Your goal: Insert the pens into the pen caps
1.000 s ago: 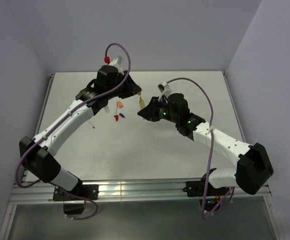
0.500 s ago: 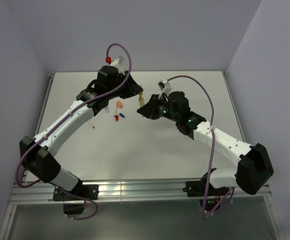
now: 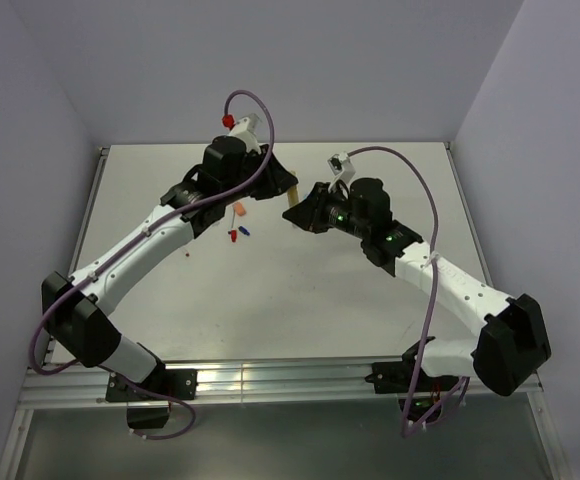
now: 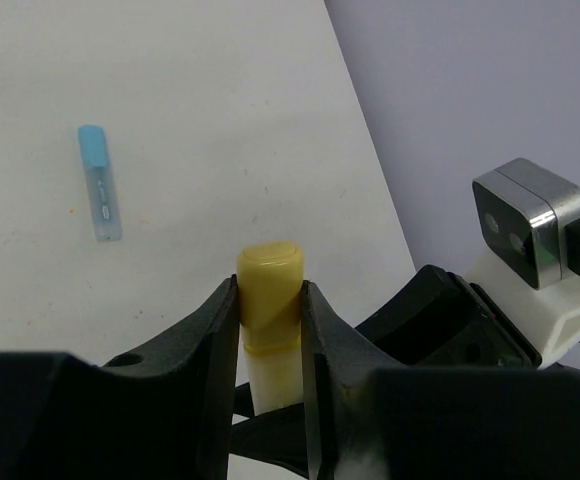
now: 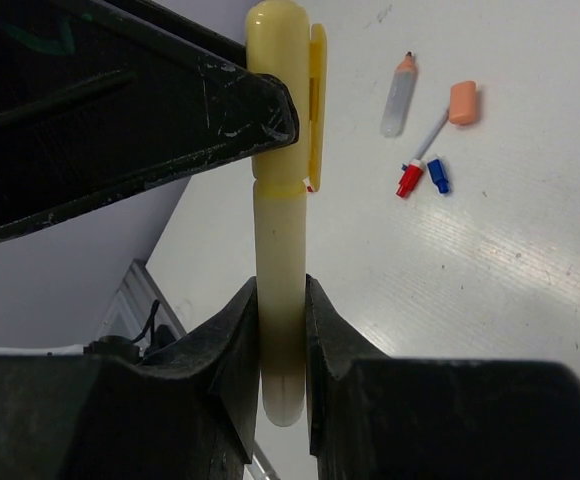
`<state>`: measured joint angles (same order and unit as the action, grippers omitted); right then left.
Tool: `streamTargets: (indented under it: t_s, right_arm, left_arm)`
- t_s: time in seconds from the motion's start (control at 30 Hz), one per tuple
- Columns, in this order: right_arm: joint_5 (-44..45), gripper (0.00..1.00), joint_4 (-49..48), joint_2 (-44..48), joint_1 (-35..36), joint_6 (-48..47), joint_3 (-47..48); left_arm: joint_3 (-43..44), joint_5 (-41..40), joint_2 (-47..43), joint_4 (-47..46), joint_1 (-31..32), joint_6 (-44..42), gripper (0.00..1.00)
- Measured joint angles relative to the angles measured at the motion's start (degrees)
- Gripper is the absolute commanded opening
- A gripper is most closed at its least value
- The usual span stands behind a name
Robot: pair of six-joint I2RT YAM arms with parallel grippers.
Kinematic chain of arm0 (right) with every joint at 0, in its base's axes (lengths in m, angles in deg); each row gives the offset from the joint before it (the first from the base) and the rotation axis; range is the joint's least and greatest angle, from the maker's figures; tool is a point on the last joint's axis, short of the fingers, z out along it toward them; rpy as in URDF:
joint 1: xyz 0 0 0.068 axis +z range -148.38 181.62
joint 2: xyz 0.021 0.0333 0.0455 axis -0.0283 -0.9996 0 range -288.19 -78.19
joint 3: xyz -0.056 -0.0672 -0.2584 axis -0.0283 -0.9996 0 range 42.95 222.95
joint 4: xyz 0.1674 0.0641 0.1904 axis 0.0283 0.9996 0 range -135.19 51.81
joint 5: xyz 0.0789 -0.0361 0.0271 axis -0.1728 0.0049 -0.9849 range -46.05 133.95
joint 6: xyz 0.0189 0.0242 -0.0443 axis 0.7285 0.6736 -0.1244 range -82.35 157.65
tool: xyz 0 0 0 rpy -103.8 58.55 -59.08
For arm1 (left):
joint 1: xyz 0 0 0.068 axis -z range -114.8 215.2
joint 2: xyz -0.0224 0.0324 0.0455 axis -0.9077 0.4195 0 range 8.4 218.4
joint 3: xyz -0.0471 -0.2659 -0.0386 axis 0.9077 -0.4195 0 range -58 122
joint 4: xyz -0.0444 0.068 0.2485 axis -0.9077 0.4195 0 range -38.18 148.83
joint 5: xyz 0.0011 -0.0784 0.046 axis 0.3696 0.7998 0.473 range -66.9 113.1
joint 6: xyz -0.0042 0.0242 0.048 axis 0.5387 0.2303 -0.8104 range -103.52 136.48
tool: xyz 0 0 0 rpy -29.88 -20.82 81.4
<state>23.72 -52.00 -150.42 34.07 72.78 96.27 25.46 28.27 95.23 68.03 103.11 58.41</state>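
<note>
Left wrist: blue-capped pen [image 4: 100, 183] on tbl [image 4: 200, 110].

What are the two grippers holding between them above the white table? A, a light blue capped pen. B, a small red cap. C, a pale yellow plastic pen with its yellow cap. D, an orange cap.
C: the left gripper clamps the yellow cap and the right gripper clamps the pale yellow pen barrel, both in one line.
</note>
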Motion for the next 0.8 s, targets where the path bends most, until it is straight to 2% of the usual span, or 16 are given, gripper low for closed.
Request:
streamTargets:
  t_s: [0.17,0.47,0.8]
  right_arm:
    - [-1.3,0.00,-0.7,3.4,-0.6,0.2,-1.7]
    - [-6.0,0.00,-3.7,13.8,-0.1,-0.8,-5.4]
    - [-8.3,0.00,-5.4,20.3,0.6,-4.1,-6.1]
  left_arm:
    - [-1.6,-1.7,-2.0,-3.1,2.4,-0.8,0.00]
    - [-6.1,-5.6,-11.4,-7.4,8.9,-1.9,0.00]
    - [-6.1,-19.4,-15.8,-9.5,20.1,-6.0,0.00]
